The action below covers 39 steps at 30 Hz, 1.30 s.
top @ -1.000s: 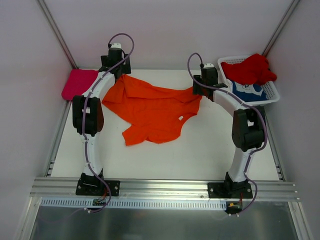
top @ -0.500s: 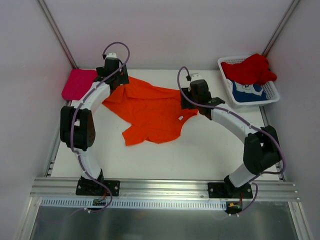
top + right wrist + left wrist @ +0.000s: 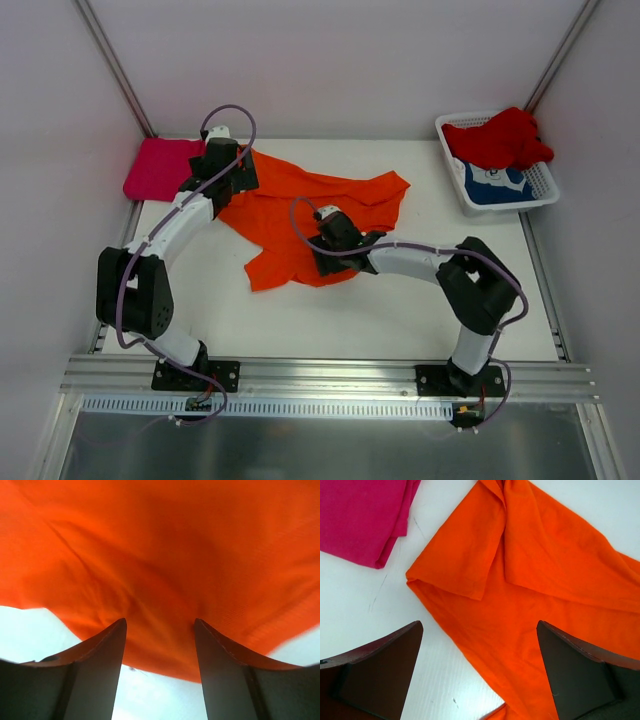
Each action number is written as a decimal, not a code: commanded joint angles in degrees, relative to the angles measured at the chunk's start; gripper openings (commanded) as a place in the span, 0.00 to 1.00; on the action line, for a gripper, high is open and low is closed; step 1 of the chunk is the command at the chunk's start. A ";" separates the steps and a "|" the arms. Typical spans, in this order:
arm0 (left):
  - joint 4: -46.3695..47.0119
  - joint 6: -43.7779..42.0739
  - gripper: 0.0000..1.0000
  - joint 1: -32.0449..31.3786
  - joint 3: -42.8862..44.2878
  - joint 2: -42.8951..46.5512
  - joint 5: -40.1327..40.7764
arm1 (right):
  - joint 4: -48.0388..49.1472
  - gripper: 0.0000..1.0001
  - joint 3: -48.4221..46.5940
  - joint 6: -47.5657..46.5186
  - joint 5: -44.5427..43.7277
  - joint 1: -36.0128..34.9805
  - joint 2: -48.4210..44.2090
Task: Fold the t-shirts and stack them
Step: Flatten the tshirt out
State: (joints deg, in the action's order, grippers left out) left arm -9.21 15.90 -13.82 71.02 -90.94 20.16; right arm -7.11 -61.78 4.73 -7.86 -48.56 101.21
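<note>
The bright orange t-shirt point(image 3: 300, 205) lies crumpled in the middle of the table. My left gripper point(image 3: 235, 185) is open over its far-left edge. In the left wrist view point(image 3: 480, 680) the orange cloth point(image 3: 535, 580) lies between the wide-apart fingers point(image 3: 375, 670). My right gripper point(image 3: 322, 250) is open over the shirt's near edge. In the right wrist view point(image 3: 160, 650) the cloth's hem point(image 3: 160, 555) lies between the fingers point(image 3: 95, 665). The magenta-pink t-shirt point(image 3: 155, 165) lies folded at the far left, and shows in the left wrist view point(image 3: 360, 515).
A white lattice basket point(image 3: 548, 185) stands at the far right. It holds the red t-shirt point(image 3: 500, 138) on top of the blue t-shirt with a white print point(image 3: 495, 183). White walls close the table on three sides.
My right gripper has moved from the shirt's far-right corner near the basket to its near edge, left of centre. That corner now lies on the table. My left gripper has shifted slightly nearer.
</note>
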 commanded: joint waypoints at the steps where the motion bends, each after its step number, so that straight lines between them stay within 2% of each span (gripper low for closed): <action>1: 0.78 0.54 0.99 -0.15 -1.59 3.74 2.24 | 2.10 0.60 -6.14 1.95 1.35 -3.12 2.76; 6: 0.86 -0.43 0.99 -0.15 -2.56 4.80 3.39 | 0.26 0.59 -14.06 -0.16 0.74 -8.83 7.85; 11: 0.78 -0.96 0.99 -0.06 -2.82 5.24 3.83 | -1.58 0.60 -21.96 -0.69 1.53 -9.89 12.42; 13: 0.77 -0.87 0.99 -0.15 -3.08 5.24 3.48 | -1.50 0.59 -22.25 0.01 2.49 -9.98 15.05; 28: 0.78 -1.75 0.99 -0.15 -4.40 8.32 3.57 | 13.52 0.59 -0.55 12.57 10.05 -11.56 13.49; 35: 0.78 -1.84 0.99 -0.06 -4.32 8.23 3.22 | 22.31 0.58 17.64 22.68 5.50 -13.76 4.89; 39: 0.78 -1.05 0.99 -0.06 -4.49 7.88 2.60 | 22.06 0.58 25.73 25.59 1.10 -14.29 -4.49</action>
State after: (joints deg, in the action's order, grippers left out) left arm -9.30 14.98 -13.85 66.67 -84.71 23.00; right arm 26.11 -42.83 25.21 -3.84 -62.24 99.15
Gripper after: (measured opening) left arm 0.990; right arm 0.579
